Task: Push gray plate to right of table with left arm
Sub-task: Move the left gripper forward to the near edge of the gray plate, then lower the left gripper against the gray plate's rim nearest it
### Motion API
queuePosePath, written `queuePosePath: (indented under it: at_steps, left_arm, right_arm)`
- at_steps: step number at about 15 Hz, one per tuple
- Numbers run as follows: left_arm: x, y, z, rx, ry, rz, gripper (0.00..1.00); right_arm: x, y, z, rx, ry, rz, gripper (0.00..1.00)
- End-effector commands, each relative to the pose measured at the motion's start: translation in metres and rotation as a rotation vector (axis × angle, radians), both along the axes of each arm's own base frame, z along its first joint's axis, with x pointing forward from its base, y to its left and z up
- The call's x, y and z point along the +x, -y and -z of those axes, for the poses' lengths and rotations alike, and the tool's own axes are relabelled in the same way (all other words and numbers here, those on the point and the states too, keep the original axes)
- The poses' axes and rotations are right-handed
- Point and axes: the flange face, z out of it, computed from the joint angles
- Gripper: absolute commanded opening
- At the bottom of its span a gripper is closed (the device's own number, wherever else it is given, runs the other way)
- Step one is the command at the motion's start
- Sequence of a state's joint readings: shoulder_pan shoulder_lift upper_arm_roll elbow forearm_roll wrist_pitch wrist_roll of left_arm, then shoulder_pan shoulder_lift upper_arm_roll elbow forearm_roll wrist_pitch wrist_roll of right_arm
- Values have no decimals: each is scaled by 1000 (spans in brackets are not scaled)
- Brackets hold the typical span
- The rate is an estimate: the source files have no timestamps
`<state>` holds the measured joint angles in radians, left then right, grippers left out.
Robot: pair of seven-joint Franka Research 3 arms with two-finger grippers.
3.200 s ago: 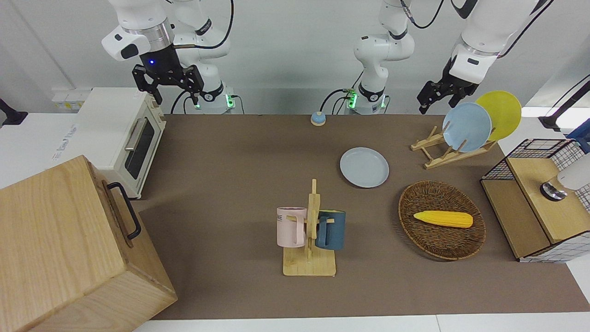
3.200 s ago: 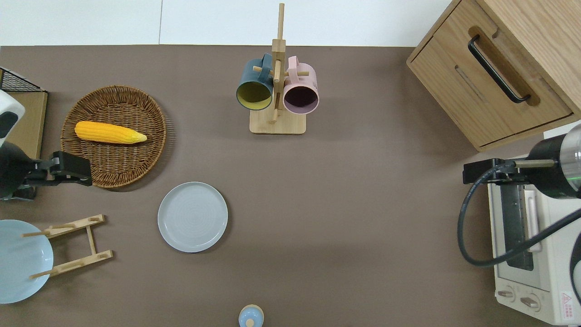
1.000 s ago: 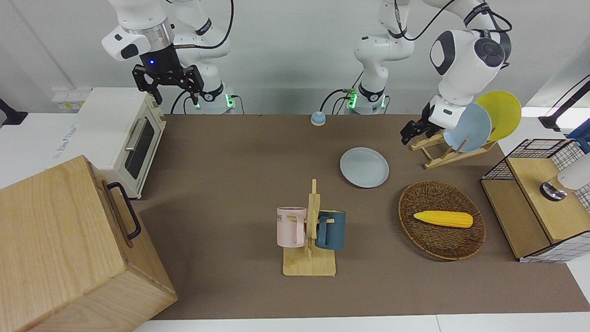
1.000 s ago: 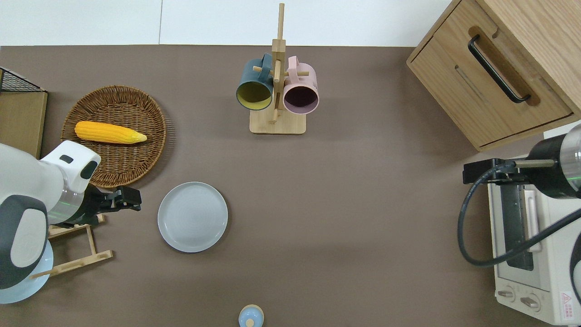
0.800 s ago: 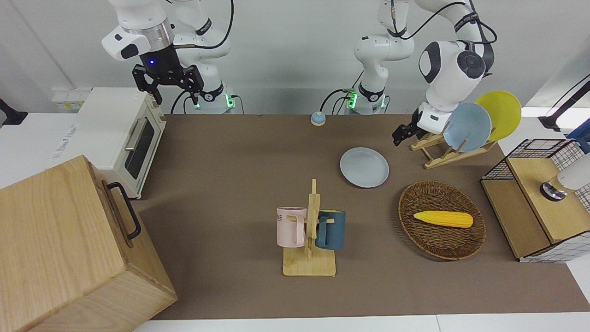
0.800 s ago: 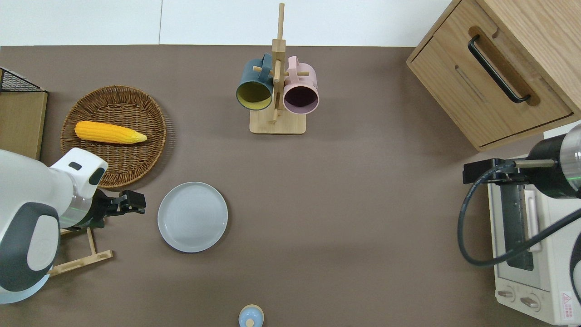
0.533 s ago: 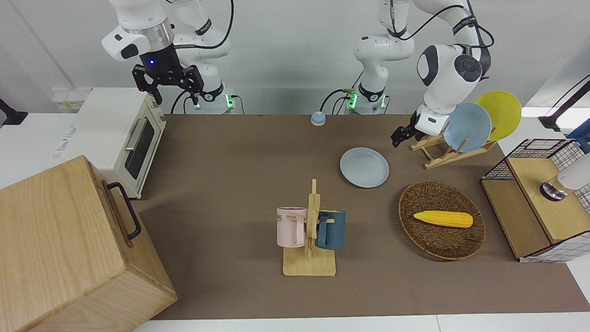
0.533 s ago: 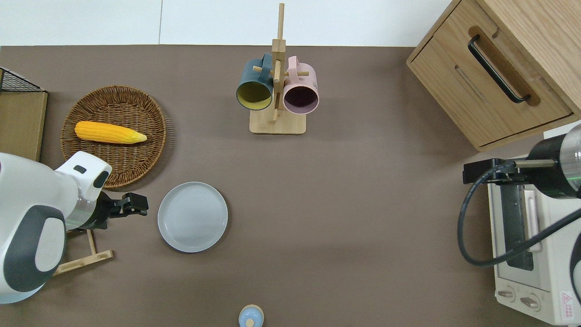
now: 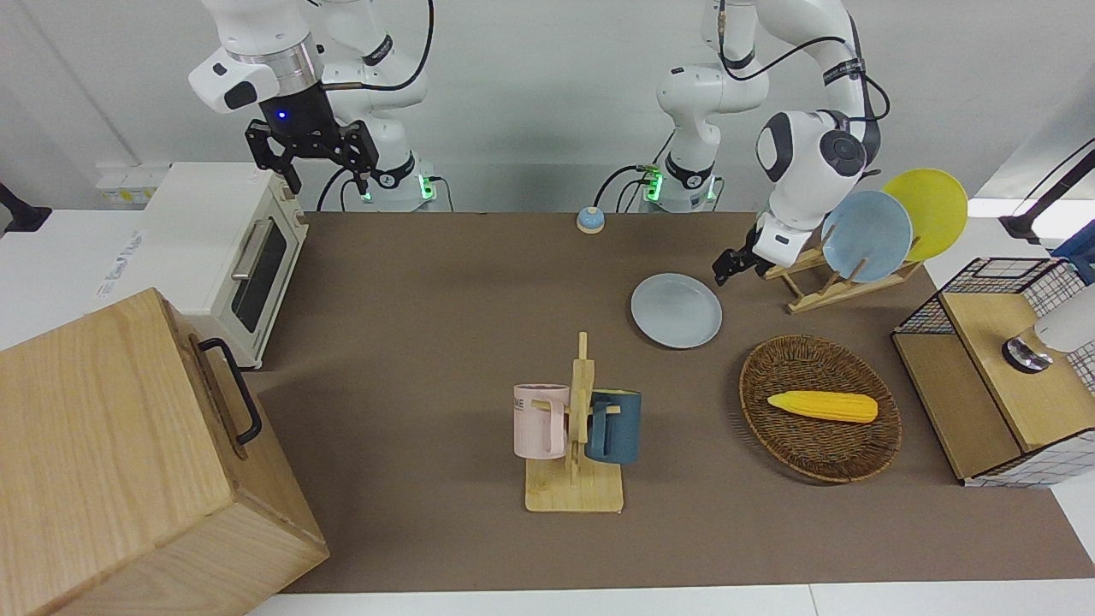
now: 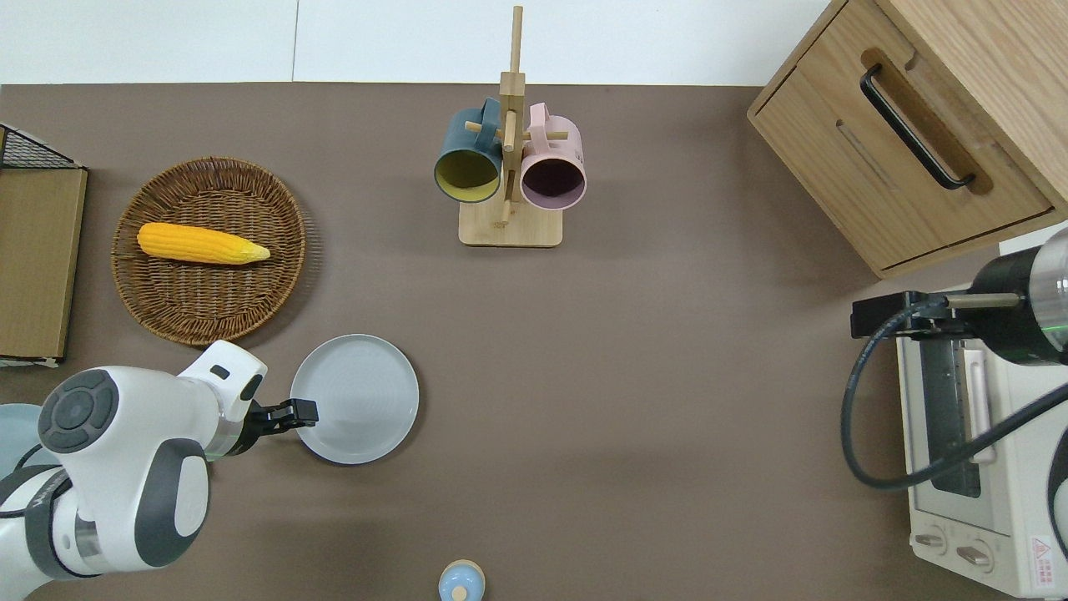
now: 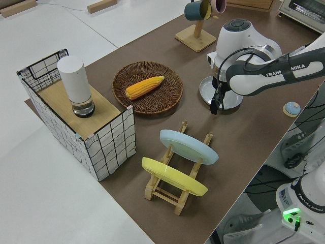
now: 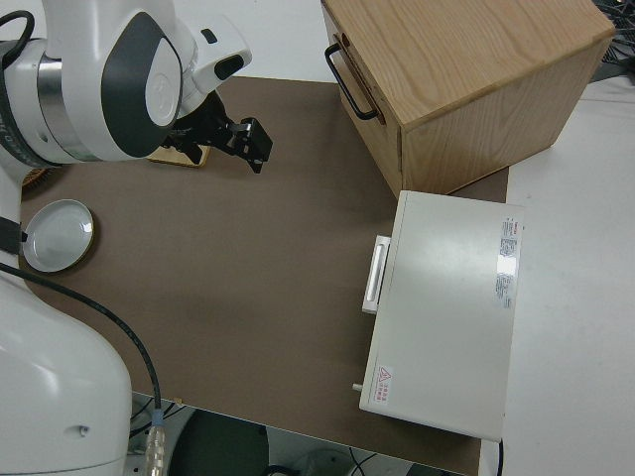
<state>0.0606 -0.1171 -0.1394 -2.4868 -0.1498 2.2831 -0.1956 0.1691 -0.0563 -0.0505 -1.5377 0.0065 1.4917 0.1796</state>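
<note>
The white left arm (image 10: pixel 125 467) reaches low from the robots' edge of the dull-brown table (image 10: pixel 634 401), and its black left gripper (image 10: pixel 302 412) sits at the rim of the round pale gray-blue plate (image 10: pixel 359 399), at the edge facing the left arm's end of the table; from the side view it hangs fingertips-down beside the plate (image 11: pixel 231 99). Whether the fingertips touch the rim I cannot tell, but they stand wide apart; nothing is seen held between them. The right arm is parked, its black right gripper (image 9: pixel 318 162) spread wide and empty.

The plate lies flat, face up. Being round, it has no long axis and points no way. It is shallow, plain and unmarked, with a low raised rim, and nothing lies on it. It sits toward the left arm's end, nearer to the robots than the round wicker basket (image 10: pixel 209 321).

That basket holds one yellow corn cob (image 10: pixel 202 243) lying lengthwise along the table. The wooden plate rack (image 11: pixel 172 190) holds a sky-blue plate (image 11: pixel 189 146) and a yellow plate (image 11: pixel 173 177) on edge. The black wire basket (image 11: pixel 109 140) has a wooden board on which a white cylinder (image 11: pixel 75 85) stands upright. Farthest, a wooden mug tree (image 10: pixel 510 167) carries a dark blue mug (image 10: pixel 467 163) and a pink mug (image 10: pixel 552 171).
</note>
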Motion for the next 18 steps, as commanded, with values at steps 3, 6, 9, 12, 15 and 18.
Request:
queuePosePath:
  at_steps: [3,6,9,12,15,18]
  left_arm:
    - [-7,14,22,1,34,58,885]
    - [-7,14,26,2,30,67,662]
    - [-7,14,27,2,34,66,364]
    - [-7,14,29,3,31,60,165]
    - [-6,14,28,5,36,62,88]
    - [-6,14,28,5,35,59,37]
  right_arm:
    - [0,-1,-1,-1,-7,-4,996]
    - [0,-1,-1,-1,-7,-4,996]
    - [0,-1,-1,-1,-7,-4,996]
    - [0,-1,-1,-1,-7,-3,996]
    - [0,-1,-1,-1,-7,-4,996]
    - [0,-1,-1,-1,-7,-4,996]
